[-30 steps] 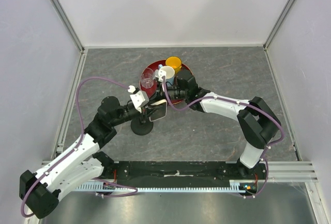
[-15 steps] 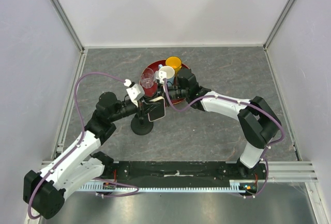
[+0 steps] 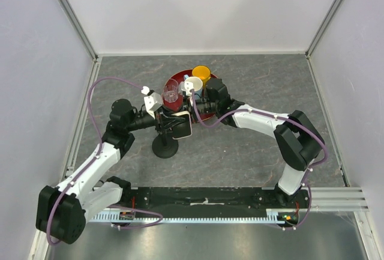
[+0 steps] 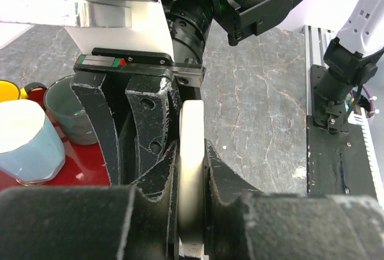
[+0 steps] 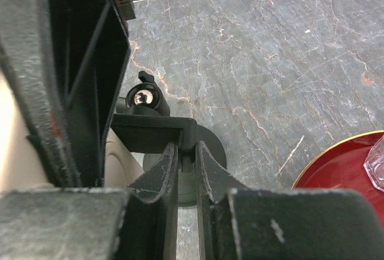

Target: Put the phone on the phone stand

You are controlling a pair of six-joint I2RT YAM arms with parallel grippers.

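The phone is held above the table, its black screen facing up in the top view. In the left wrist view it is edge-on, and its pale rim is pinched between the fingers of my left gripper, which is shut on it. The phone stand has its disc base on the table below the phone. My right gripper is shut on the stand's black clamp holder, with the thin post between its jaws and the disc base below. The phone's pale back shows to the left of the holder.
A red tray stands just behind both grippers, holding a clear glass, a white cup and a yellow cup. The tray's rim shows at the right of the right wrist view. Side walls enclose the table.
My left arm has turned its gripper a little, almost in place, still holding the phone. The phone has tilted slightly over the stand. The right gripper has barely moved.
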